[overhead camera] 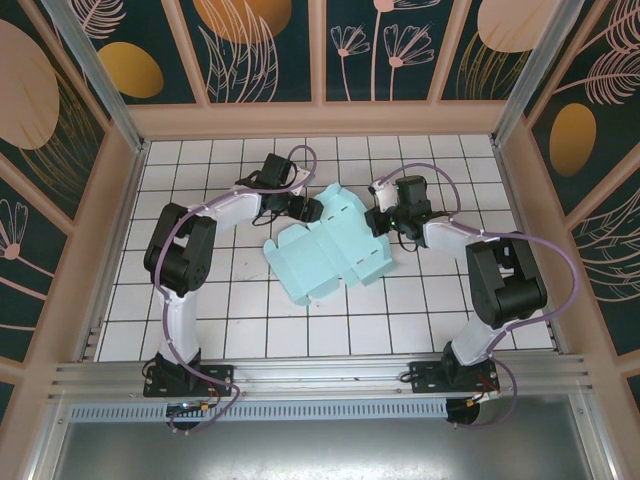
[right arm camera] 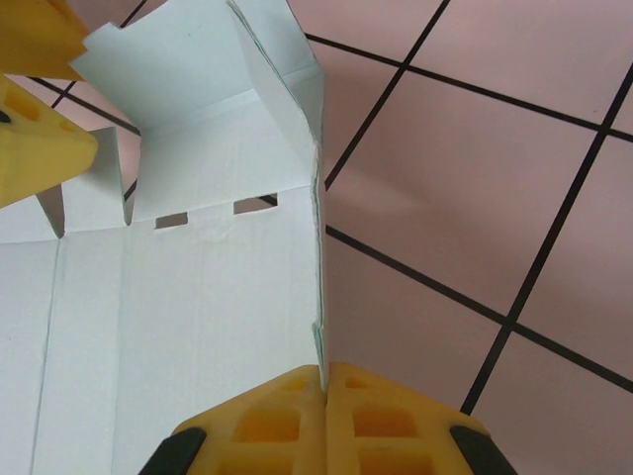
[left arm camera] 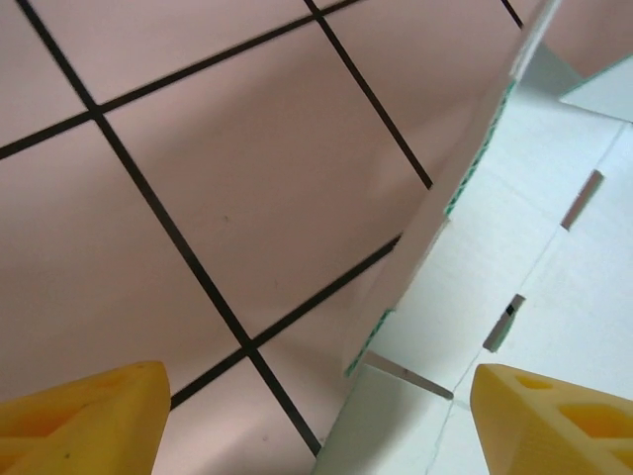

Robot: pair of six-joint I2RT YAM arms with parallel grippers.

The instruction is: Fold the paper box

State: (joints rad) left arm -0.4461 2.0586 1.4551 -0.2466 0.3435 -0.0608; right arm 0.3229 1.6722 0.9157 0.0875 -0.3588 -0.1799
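The paper box [overhead camera: 325, 255] lies partly unfolded in the middle of the tiled table, a pale aqua card with slots and raised flaps. My right gripper [overhead camera: 377, 220] is at its right rear edge. In the right wrist view it [right arm camera: 324, 381] is shut on the upright edge of a card panel [right arm camera: 198, 297]. My left gripper [overhead camera: 312, 210] is at the card's left rear corner. In the left wrist view it [left arm camera: 316, 426] is open, its yellow fingers [left arm camera: 84, 421] wide apart with the raised edge of the card [left arm camera: 514, 257] between them, untouched. Both left fingers [right arm camera: 40, 148] also show at the upper left of the right wrist view.
White tiles with black lines [overhead camera: 200, 290] surround the card on every side. Beige enclosure walls [overhead camera: 120, 230] border the table left, right and back. A metal rail [overhead camera: 320, 375] runs along the near edge by the arm bases.
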